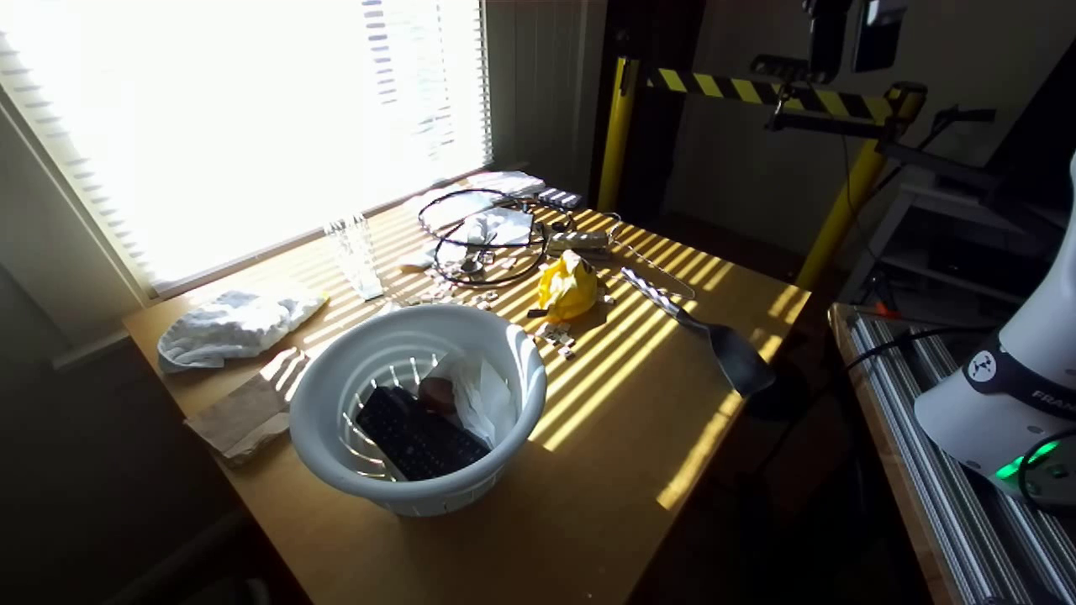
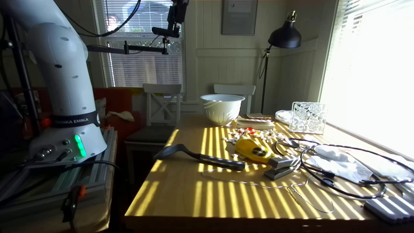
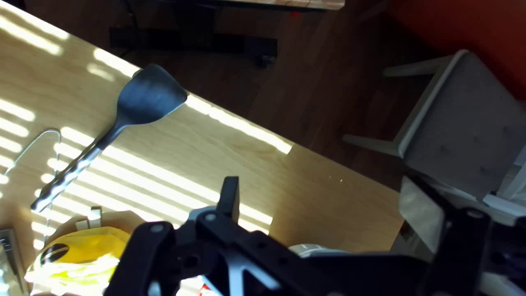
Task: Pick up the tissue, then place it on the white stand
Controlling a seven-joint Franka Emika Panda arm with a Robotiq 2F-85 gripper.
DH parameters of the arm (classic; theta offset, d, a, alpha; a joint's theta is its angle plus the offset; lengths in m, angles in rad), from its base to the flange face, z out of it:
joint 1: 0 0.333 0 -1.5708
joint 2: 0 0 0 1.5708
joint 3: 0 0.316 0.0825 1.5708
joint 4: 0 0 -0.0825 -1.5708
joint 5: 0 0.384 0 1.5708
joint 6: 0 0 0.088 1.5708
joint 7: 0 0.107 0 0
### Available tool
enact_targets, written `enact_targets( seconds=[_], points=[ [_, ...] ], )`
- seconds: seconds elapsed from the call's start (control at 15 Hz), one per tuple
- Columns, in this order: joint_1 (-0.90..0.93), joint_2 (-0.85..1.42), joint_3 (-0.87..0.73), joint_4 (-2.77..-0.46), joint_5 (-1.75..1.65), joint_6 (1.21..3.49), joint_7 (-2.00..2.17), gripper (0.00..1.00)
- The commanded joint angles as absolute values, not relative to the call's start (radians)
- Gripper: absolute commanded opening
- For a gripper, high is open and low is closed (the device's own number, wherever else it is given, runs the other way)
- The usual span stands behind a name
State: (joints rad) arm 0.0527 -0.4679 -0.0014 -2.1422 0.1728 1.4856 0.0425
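Claw (image 3: 318, 197) gapes wide, empty, presumably for tissue (image 1: 485, 393) in bowl (image 1: 319, 403), stand (image 1: 362, 265) at bowl's eleven o'clock in an exterior view.

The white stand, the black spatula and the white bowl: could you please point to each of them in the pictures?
White stand (image 2: 308, 118), in an exterior view: its openwork panel.
Black spatula (image 3: 110, 135), in the wrist view: its neck.
White bowl (image 2: 222, 111), in an exterior view: its outer wall.

Your tissue (image 1: 485, 398), thin, white and wrinkled, lies in the bowl (image 1: 309, 424); your white stand (image 2: 308, 118), flower-patterned openwork, stands upright on the table (image 2: 176, 200).
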Motion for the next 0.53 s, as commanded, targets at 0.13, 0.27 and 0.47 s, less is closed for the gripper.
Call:
enact_targets(
  seconds=[0.13,0.27,0.47],
  points=[
    [-0.089,-0.497,-0.103,-2.138,0.102,1.577,0.038,1.0],
    [-0.135,-0.488,-0.156,-2.129,0.099,1.612,0.028,1.0],
    [-0.213,-0.455,-0.21,-2.114,0.037,1.767,0.04,1.0]
  ],
)
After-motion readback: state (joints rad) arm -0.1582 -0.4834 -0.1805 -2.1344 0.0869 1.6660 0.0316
